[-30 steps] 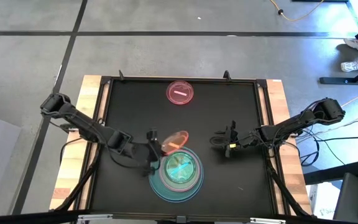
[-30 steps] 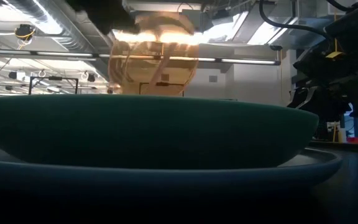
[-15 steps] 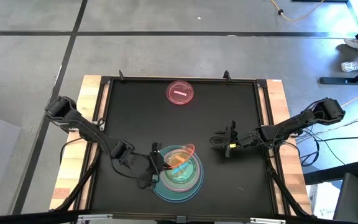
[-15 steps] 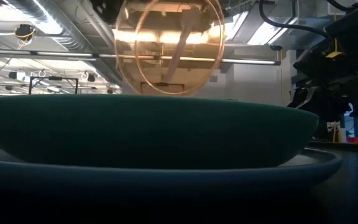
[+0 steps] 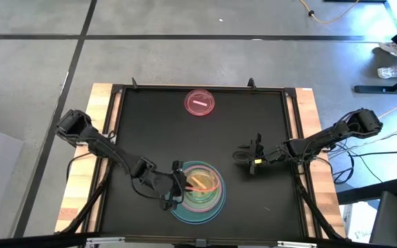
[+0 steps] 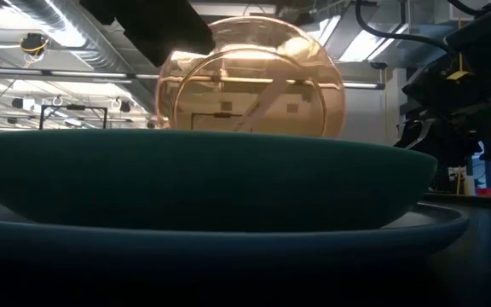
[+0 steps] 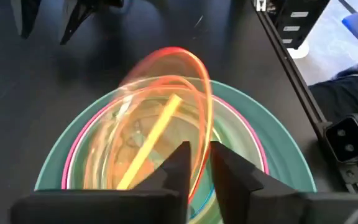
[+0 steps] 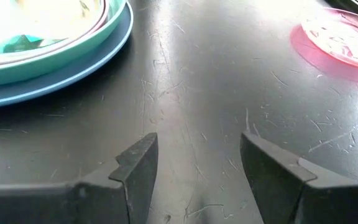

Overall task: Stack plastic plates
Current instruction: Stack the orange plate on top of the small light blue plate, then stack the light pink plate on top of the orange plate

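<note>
The stack of plates [image 5: 197, 204] stands near the table's near edge, a light-blue plate lowest, then a teal plate [image 6: 203, 179] and a pink-rimmed one [image 7: 73, 165]. My left gripper [image 5: 178, 189] is at the stack's left side, shut on a small translucent orange plate [image 7: 160, 124], which is tilted over the stack. In the low view the orange plate [image 6: 250, 81] rises behind the teal rim, which hides its lower part. A small pink translucent plate [image 5: 200, 103] lies flat near the far edge. My right gripper [image 5: 245, 160] waits open, right of the middle. My left gripper pinches the orange plate's rim [image 7: 202, 134] between its two fingers, the rim passing through the gap. The fingers come from the table's left, slanting down. The plate sits tilted, its near side raised and its far side low, toward the stack's hollow; whether it touches the stack I cannot tell.
The black table top has a raised frame [image 5: 291, 93] and wooden side strips. My right gripper [image 8: 197, 146] stands low over bare table between the stack [image 8: 42, 37] and the pink plate [image 8: 340, 40]. Bare table lies left of the stack and across the middle.
My left gripper has moved toward the near edge and down, carrying the orange plate from beyond the stack's far rim to over the stack's middle. The plate has come lower, and its lower part now sits behind the teal rim in the low view.
</note>
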Action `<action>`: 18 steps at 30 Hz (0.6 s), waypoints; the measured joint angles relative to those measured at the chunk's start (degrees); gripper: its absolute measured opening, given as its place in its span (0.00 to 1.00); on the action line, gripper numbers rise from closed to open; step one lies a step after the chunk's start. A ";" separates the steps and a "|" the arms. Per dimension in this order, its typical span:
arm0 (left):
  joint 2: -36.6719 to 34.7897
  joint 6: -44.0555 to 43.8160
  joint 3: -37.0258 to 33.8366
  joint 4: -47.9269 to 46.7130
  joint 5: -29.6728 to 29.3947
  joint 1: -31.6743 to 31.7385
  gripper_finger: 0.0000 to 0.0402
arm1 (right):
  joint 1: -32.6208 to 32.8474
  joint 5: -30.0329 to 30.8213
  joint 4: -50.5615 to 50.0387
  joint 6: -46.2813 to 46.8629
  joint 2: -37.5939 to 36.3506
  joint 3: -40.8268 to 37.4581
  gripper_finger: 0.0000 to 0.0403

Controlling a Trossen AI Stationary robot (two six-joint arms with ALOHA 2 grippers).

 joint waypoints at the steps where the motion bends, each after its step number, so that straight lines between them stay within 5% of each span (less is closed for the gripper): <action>1: 0.00 0.01 0.00 -0.21 0.22 0.21 0.16 | 0.01 0.00 -0.01 0.00 0.00 0.00 0.55; 12: -2.58 0.67 4.17 -7.87 12.17 3.60 0.41 | 0.02 0.00 0.01 -0.01 0.00 0.00 0.55; 18: -2.56 9.61 6.71 -11.58 -4.95 6.87 0.41 | 0.00 0.00 0.03 -0.01 0.00 0.00 0.55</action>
